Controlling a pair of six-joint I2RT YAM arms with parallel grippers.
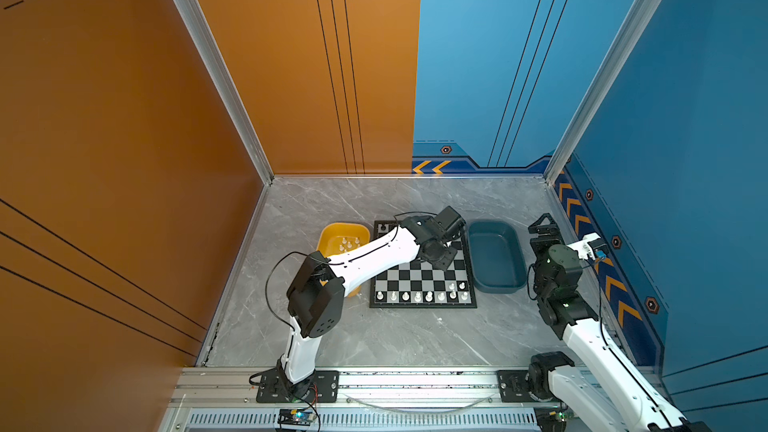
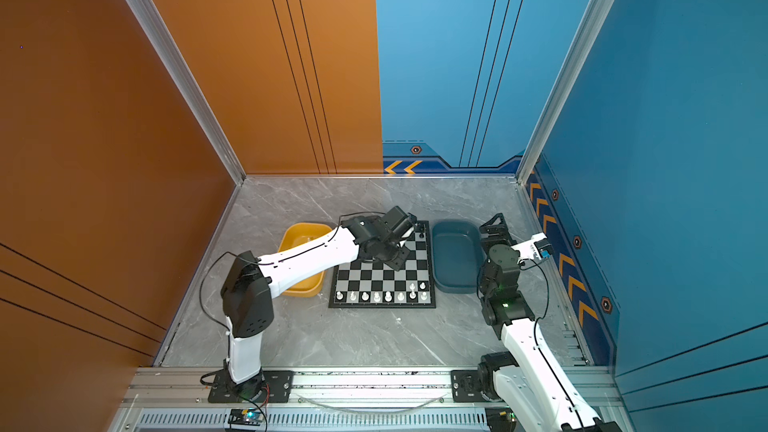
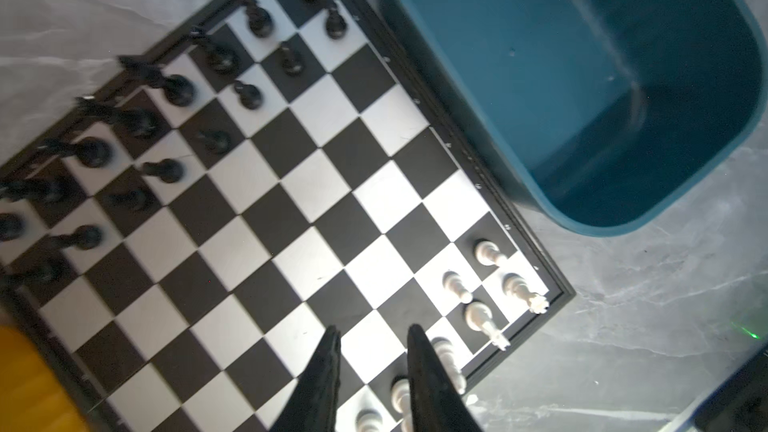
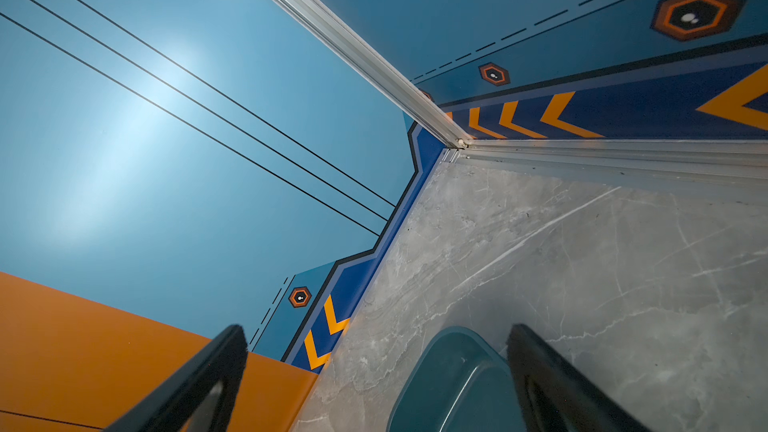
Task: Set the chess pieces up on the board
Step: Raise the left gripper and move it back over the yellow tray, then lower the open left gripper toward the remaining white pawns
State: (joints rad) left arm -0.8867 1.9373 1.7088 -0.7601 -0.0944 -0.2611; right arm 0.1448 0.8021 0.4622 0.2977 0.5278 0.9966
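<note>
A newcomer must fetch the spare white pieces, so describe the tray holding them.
On the grey table, find the board in the middle. The yellow tray lies just left of it. Unlike the empty dark blue tray on the board's right, it holds loose white pieces.

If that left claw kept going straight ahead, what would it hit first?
Most likely a bare square of the board: the left gripper points down at it, jaws apart and empty. The white chess pieces stand just beside that line, so I can't be sure.
</note>
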